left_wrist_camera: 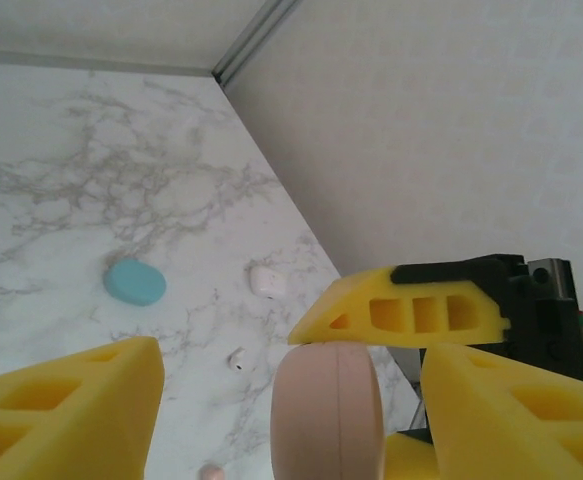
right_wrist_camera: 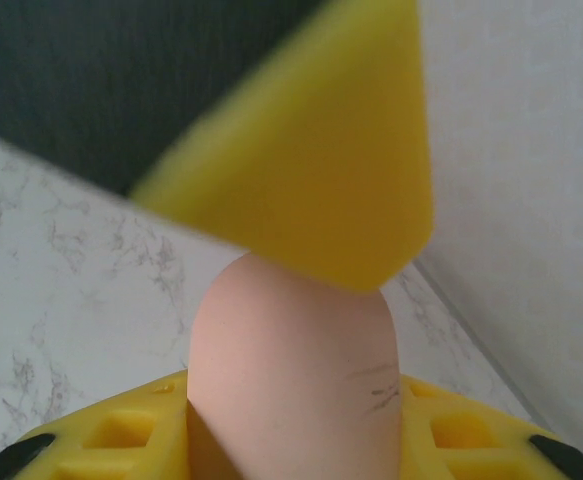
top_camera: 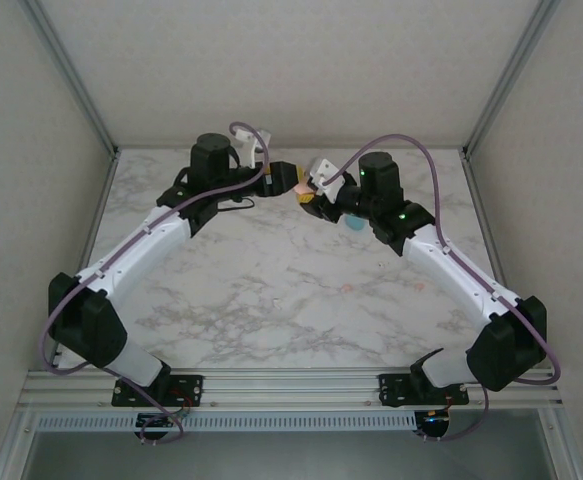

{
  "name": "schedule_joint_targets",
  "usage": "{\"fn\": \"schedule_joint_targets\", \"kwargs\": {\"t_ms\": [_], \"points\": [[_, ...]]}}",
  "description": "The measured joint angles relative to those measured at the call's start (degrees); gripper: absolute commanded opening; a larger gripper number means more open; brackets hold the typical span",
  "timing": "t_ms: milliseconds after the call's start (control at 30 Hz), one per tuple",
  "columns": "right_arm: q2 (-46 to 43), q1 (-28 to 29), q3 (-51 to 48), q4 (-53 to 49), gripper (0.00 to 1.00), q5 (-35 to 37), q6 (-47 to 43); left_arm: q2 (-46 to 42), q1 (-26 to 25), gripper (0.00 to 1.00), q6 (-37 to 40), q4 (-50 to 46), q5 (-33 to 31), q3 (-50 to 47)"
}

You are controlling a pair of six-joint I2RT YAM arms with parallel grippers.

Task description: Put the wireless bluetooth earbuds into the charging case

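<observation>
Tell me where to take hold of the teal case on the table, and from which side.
The teal case lies flat on the table, a low rounded oval with nothing touching it. Probably best: come straight down from above and pinch its two long sides at the middle, across the narrow width.

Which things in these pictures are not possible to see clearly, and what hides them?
Top view: the pink case is mostly covered by the left gripper and right gripper; open or closed, I cannot tell.
Left wrist view: a pink piece is cut by the bottom edge.
Right wrist view: the upper finger is blurred, too near.
</observation>
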Motion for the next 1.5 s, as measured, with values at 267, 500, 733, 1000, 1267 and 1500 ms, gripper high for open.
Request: {"fn": "schedule_joint_targets", "kwargs": {"t_ms": [267, 500, 733, 1000, 1267, 1500], "points": [[0.0, 0.0, -1.11, 3.08, 0.32, 2.36, 0.9, 2.86, -1.36, 0.44, 0.07, -2.6, 2.32, 2.78], [-0.07, 0.04, -1.51, 4.31, 0.44, 3.58, 1.27, 2.86, -1.42, 0.13, -1.01, -2.71, 2.93, 3.19], [-3.32, -4.0, -7.3, 8.76, 0.61, -2.78, 3.15, 2.75, -1.7, 0.1, -7.74, 0.94, 3.19, 2.75], [-3.85, -6.67, -9.29, 13.57, 0.6, -8.94, 3.48, 1.6, -1.7, 0.09, -13.25, 3.06, 3.82, 2.08], [-3.85, -6.71, -9.22, 18.75, 0.54, -11.96, 4.92, 1.44, -1.7, 0.09, -15.13, 3.78, 5.29, 2.08], [-3.85, -6.82, -8.79, 18.75, 0.52, -12.94, 4.7, 1.44, -1.7, 0.09, -15.74, 3.76, 6.03, 2.08]]}}
